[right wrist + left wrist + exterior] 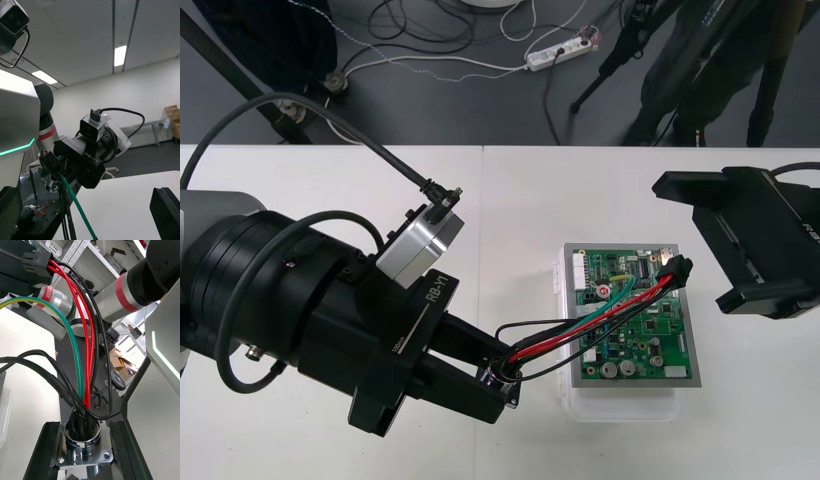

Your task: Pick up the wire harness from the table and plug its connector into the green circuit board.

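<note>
The green circuit board (635, 335) sits on its white base (620, 405) right of the table's middle. My left gripper (502, 378) is just left of the board, shut on the harness's round metal socket (84, 450), with a finger on each side of the flange. Red, black and green wires (590, 325) rise from the socket and cross the board, the red and black ones to the black plug (672, 270) at its far right corner. I cannot tell whether the plug is seated. My right gripper (690, 243) stands open beside the plug, its fingers (165, 210) far apart, touching nothing.
The left arm's thick black body and its camera (420, 245) cover the table's near left. The right arm's black gripper body (760, 240) hangs over the right edge. Bare table lies behind the board, and cables and a power strip (560, 50) lie on the floor beyond.
</note>
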